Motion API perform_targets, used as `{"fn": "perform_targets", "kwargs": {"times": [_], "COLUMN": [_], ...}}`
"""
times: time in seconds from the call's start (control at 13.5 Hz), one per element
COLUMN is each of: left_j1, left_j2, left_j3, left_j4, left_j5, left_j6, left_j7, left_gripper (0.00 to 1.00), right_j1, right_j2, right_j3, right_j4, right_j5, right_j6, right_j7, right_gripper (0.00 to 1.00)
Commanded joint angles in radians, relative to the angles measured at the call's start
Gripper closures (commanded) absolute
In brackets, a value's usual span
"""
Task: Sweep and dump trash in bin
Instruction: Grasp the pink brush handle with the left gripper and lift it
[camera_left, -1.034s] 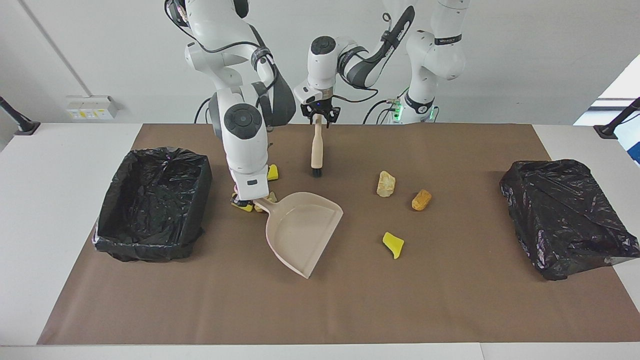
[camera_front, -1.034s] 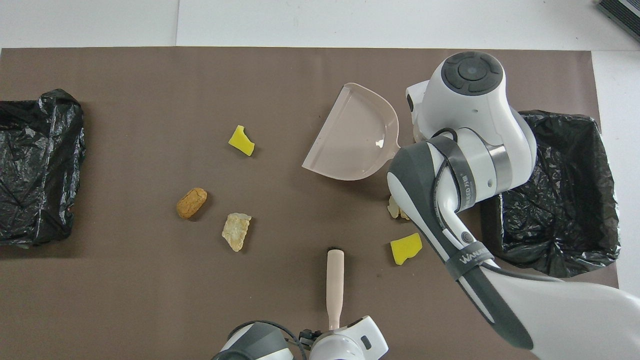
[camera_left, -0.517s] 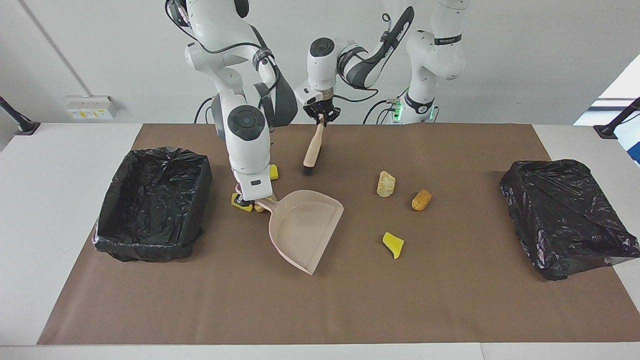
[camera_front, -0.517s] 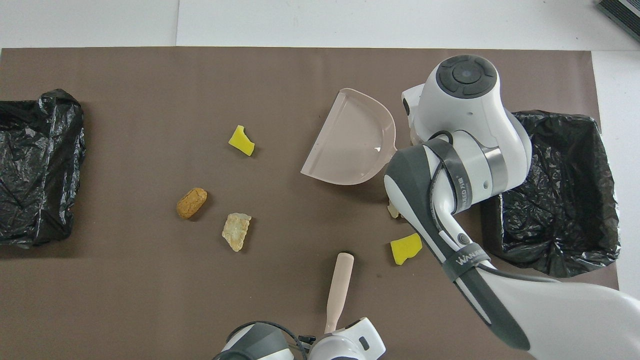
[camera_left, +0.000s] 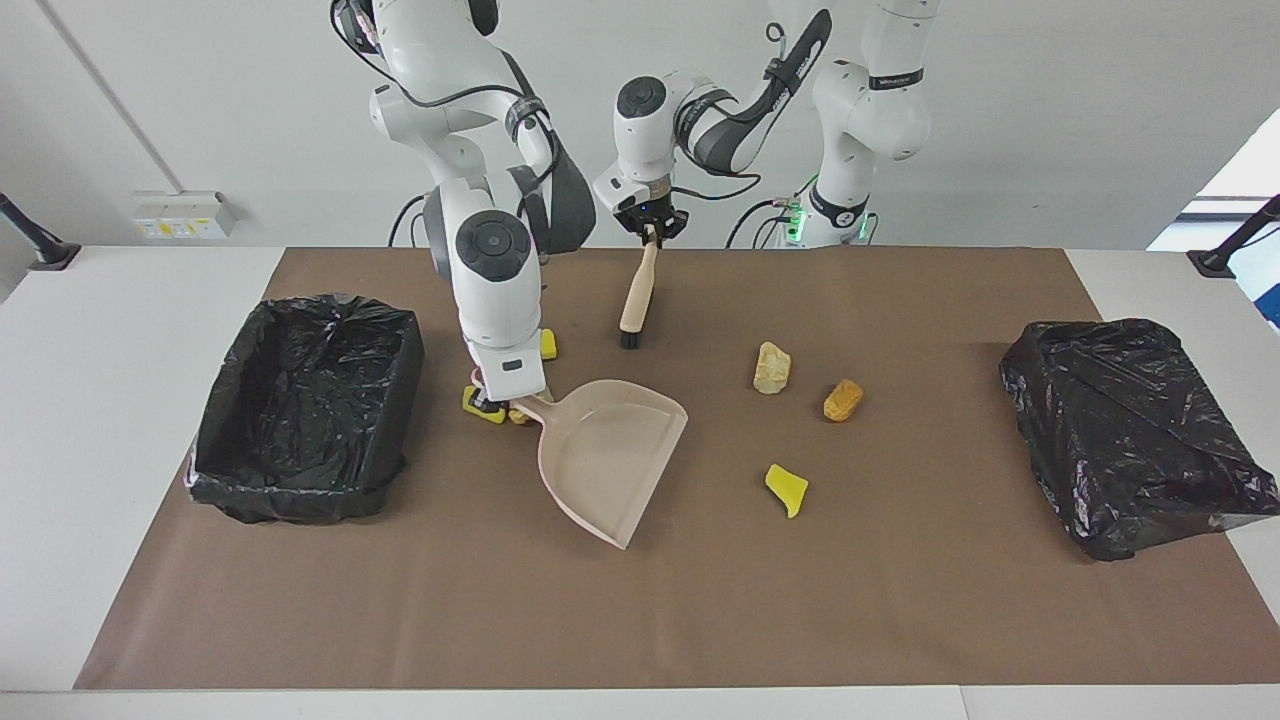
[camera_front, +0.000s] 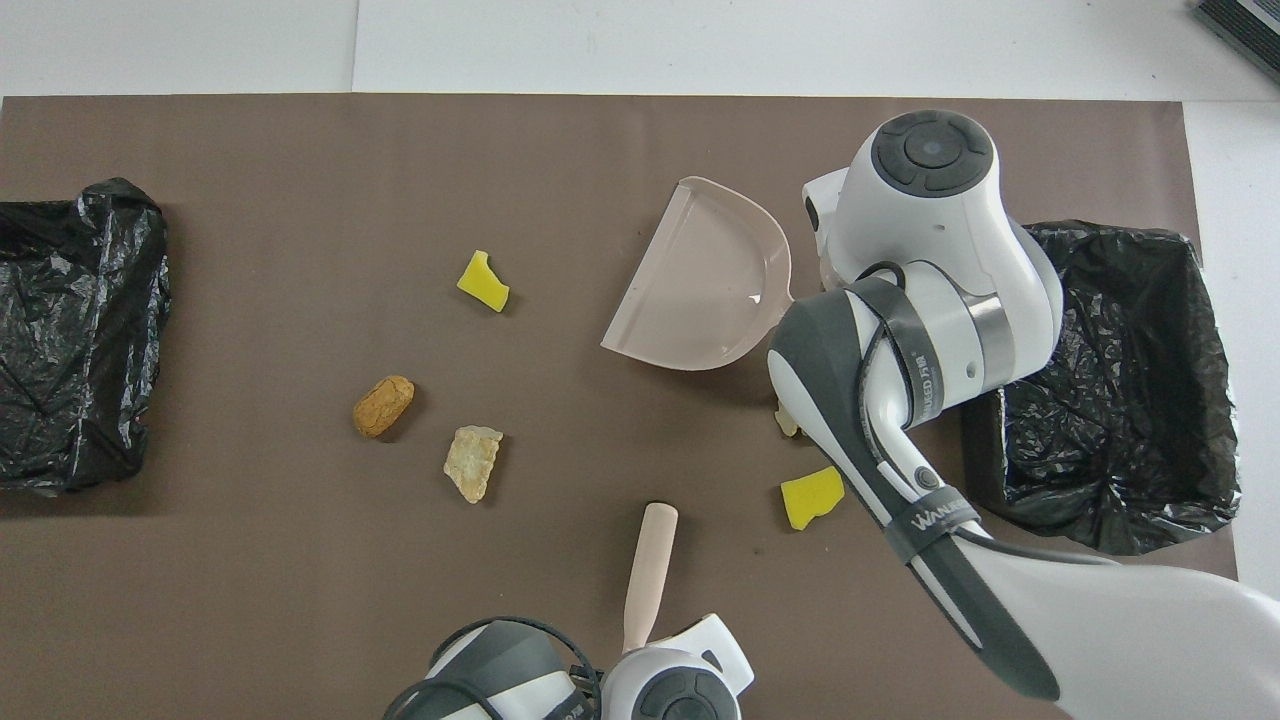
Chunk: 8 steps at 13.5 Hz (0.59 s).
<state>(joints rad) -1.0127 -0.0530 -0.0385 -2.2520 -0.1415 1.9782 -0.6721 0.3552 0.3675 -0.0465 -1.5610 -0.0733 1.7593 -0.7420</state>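
I see the left pincer (camera_left: 650, 232) clamped on the brush (camera_left: 636, 296) above the brown-matted counter (camera_left: 900, 600); the right pincer (camera_left: 503, 402) clamps the dustpan (camera_left: 605, 460) handle, white wall above.

Things sitting around the counter

A big brown mat (camera_left: 900, 600) is covering most of the white counter (camera_left: 100, 450). A crumpled black bag (camera_left: 1130, 430) is lying at the left arm's end, half on the mat. A white socket box (camera_left: 185, 213) is hanging on the wall.
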Motion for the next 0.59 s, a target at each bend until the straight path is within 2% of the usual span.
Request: {"fn": "perform_targets", "kwargs": {"times": [0.0, 0.22, 0.52], "left_j1": [0.097, 0.216, 0.418], "left_j2": [-0.04, -0.074, -0.07], "left_j3": [-0.001, 0.0, -0.001], "left_j4": [0.023, 0.023, 0.069], "left_j5": [0.042, 0.1, 0.178], "left_j6": [-0.071, -0.079, -0.096], "left_j7": [0.057, 0.124, 0.254], "left_gripper": [1.0, 1.0, 1.0], "right_j1": [-0.015, -0.007, 0.01], "right_j2": [-0.021, -0.016, -0.007], "right_j3": [0.008, 0.008, 0.01], "right_j4": [-0.027, -0.043, -0.079], "right_j5": [-0.022, -0.036, -0.081], "right_j6": [0.031, 0.046, 0.089], "right_j7": [-0.03, -0.089, -0.207], "right_gripper": [1.0, 1.0, 1.0]}}
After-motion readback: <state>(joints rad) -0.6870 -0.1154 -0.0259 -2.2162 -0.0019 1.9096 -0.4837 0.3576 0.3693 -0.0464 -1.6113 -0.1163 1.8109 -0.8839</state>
